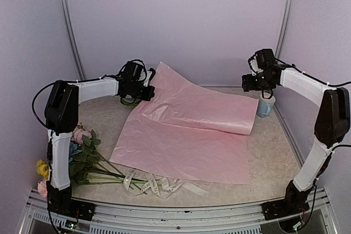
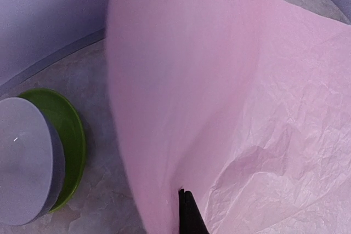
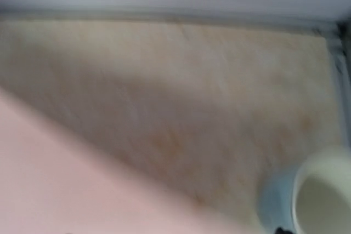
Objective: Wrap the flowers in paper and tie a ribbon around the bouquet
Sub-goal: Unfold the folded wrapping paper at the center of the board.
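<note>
It seems the paper (image 1: 186,135) is being laid flat. Left jaws pinch its edge; right jaws are open. Next, flowers (image 1: 88,157) go on it.

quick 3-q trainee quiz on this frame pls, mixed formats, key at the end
1. Fill in: the flowers lie at the table's near-___ corner.
2. True or false: the ribbon lies along the table's near edge.
3. The left gripper has its jaws shut on: A flowers, B ribbon, C paper.
Key: 1 left; 2 true; 3 C.
</note>
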`<state>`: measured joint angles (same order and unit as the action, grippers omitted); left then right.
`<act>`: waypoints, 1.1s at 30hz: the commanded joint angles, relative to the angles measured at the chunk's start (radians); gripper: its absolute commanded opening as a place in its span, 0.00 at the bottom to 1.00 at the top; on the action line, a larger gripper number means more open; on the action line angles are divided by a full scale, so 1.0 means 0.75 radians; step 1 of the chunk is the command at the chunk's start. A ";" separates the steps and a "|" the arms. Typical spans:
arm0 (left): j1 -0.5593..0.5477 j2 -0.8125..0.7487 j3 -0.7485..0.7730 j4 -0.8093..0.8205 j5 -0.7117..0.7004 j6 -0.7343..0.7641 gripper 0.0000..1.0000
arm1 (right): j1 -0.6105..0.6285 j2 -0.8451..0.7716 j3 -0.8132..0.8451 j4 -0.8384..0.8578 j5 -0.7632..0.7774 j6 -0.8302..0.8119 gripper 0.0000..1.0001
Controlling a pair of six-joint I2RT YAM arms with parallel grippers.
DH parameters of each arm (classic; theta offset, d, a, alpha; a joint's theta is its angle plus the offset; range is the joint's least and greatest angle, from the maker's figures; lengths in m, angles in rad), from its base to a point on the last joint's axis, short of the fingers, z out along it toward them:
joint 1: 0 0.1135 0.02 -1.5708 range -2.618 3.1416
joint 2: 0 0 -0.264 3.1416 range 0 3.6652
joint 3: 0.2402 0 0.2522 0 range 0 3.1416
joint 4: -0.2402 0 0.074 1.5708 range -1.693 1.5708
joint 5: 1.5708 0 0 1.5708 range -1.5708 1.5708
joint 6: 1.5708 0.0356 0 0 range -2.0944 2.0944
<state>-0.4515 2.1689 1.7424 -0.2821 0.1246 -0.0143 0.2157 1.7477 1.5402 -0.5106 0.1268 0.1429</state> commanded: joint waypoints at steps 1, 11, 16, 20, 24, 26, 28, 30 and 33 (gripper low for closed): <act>-0.029 0.032 0.062 0.009 -0.103 0.076 0.00 | 0.120 -0.166 -0.204 -0.067 0.285 -0.033 0.77; -0.015 0.079 0.062 0.056 -0.121 0.006 0.00 | 0.253 -0.473 -0.622 -0.029 -0.171 0.084 0.74; -0.068 0.082 0.042 0.094 -0.163 0.102 0.00 | 0.307 -0.353 -0.805 -0.002 -0.190 0.187 0.75; -0.085 0.066 0.036 0.105 -0.209 0.146 0.00 | 0.378 -0.212 -0.891 -0.019 -0.137 0.252 0.84; -0.101 0.071 0.041 0.128 -0.216 0.197 0.00 | 0.416 -0.139 -0.935 -0.032 -0.216 0.243 0.78; -0.115 0.083 0.044 0.146 -0.221 0.224 0.00 | 0.461 -0.132 -0.959 -0.024 -0.283 0.246 0.77; -0.126 0.098 0.054 0.170 -0.237 0.237 0.00 | 0.525 -0.119 -0.988 -0.006 -0.373 0.258 0.77; -0.137 0.110 0.063 0.202 -0.242 0.238 0.00 | 0.594 -0.107 -1.019 0.020 -0.478 0.284 0.77; -0.158 0.119 0.060 0.275 -0.242 0.238 0.00 | 0.728 -0.099 -1.027 0.043 -0.603 0.325 0.76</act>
<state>-0.5434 2.2288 1.7809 -0.1688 -0.0433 0.1402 0.6365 1.6115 0.8410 -0.4438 -0.0643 0.3206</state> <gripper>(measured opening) 0.006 0.765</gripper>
